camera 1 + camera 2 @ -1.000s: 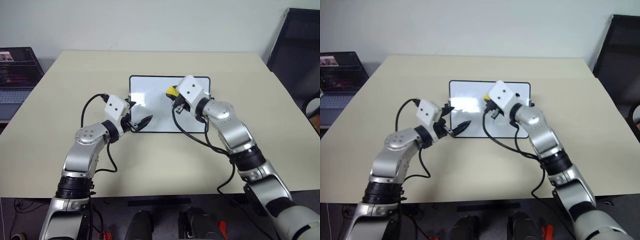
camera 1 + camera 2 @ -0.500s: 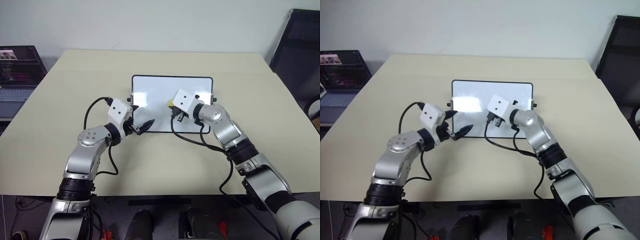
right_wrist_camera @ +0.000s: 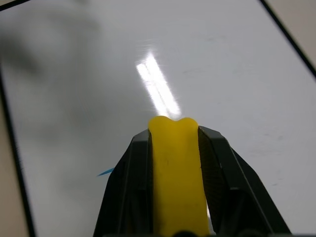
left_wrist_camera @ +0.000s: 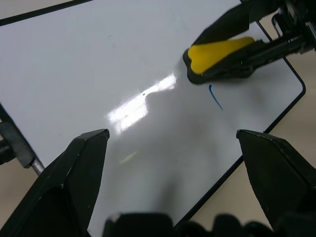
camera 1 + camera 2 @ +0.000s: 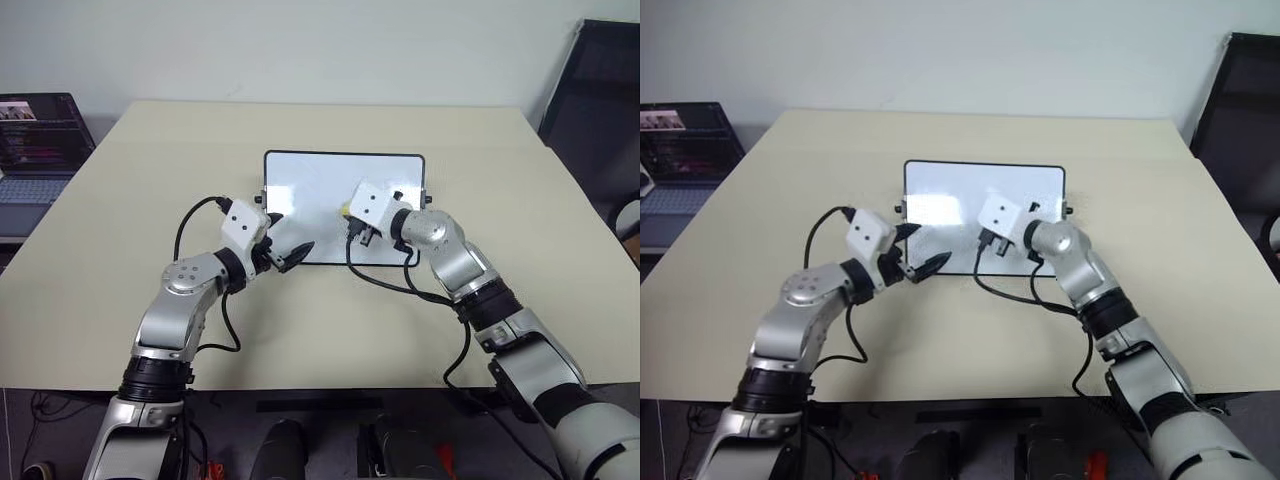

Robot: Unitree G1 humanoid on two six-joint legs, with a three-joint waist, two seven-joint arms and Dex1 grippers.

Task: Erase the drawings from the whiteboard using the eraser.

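Left wrist view is showing the right gripper squeezing the small yellow eraser block on the shiny white whiteboard with the black frame, on the beige desk. The left gripper is hanging wide open, holding nothing. The thin blue marker stroke is sitting just beside the eraser, so a crooked wipe could be missing it.

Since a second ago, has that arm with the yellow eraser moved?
Yes. The right gripper with the eraser has come down toward the whiteboard.
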